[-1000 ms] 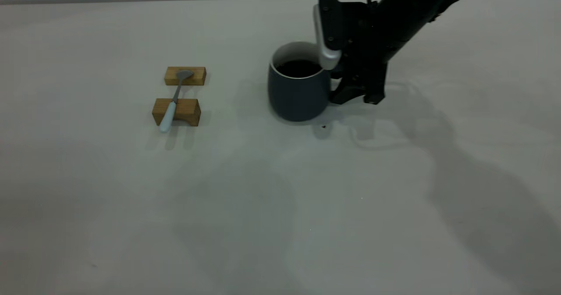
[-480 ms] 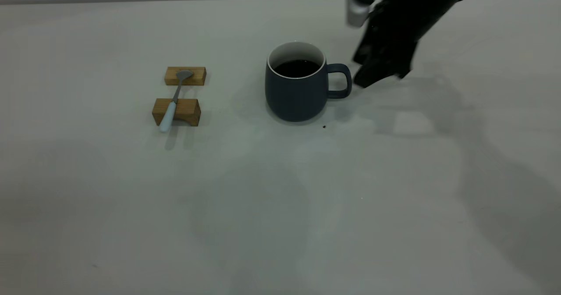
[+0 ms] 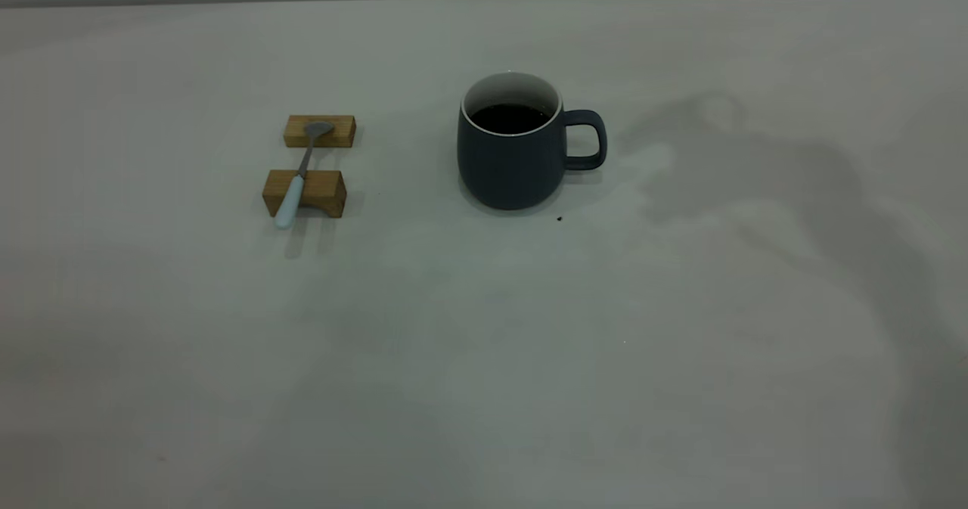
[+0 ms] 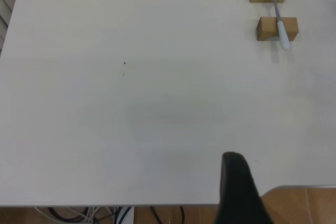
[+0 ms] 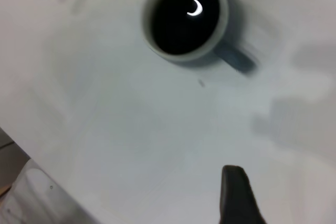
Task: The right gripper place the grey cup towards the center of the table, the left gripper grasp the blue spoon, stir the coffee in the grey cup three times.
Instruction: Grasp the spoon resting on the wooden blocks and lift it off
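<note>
The grey cup point(image 3: 510, 165) stands upright near the middle of the table point(image 3: 484, 342), handle to the right, with dark coffee point(image 3: 514, 118) inside. The blue spoon point(image 3: 291, 195) lies across two tan wooden blocks point(image 3: 321, 187) left of the cup, handle toward the front. Neither arm shows in the exterior view. In the right wrist view, my right gripper point(image 5: 235, 187) hangs high above the table, well clear of the cup point(image 5: 236, 59) and the coffee point(image 5: 181, 19). My left gripper point(image 4: 236, 182) sits over the table's edge, far from the spoon point(image 4: 281, 27).
A small dark speck point(image 3: 559, 218) lies on the table just in front of the cup. The table's edge, brown floor point(image 4: 299, 205) and cables show beneath my left gripper. Arm shadows fall across the table's right side.
My right gripper was at the cup's handle, then let go, pulled up and to the right, and has left the exterior view. The cup stays where it stood. The spoon has not moved.
</note>
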Controlling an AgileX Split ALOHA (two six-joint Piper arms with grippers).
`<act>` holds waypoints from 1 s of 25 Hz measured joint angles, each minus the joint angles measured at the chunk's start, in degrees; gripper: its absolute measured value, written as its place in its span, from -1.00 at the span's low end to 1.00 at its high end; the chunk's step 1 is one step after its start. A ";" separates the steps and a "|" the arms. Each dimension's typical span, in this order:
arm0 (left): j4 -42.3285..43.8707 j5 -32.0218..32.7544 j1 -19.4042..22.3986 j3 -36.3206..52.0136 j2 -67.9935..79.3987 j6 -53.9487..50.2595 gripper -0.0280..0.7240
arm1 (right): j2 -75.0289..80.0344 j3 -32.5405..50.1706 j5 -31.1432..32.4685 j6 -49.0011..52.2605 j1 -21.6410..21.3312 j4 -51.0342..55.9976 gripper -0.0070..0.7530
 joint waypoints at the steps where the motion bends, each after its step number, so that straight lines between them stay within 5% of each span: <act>1: 0.00 0.00 0.00 0.00 0.00 0.00 0.45 | -2.89 0.56 1.46 5.75 -0.05 -3.47 0.29; 10: 0.00 0.00 0.00 0.00 0.00 0.00 0.45 | -34.16 25.24 6.58 30.07 -0.11 -21.68 0.29; 18: 0.00 0.00 0.00 0.00 0.00 0.00 0.45 | -57.97 52.01 6.12 33.61 -0.11 -22.24 0.29; 25: 0.00 0.00 0.00 0.00 0.00 0.00 0.45 | -76.91 60.96 4.56 33.79 -0.31 -22.29 0.29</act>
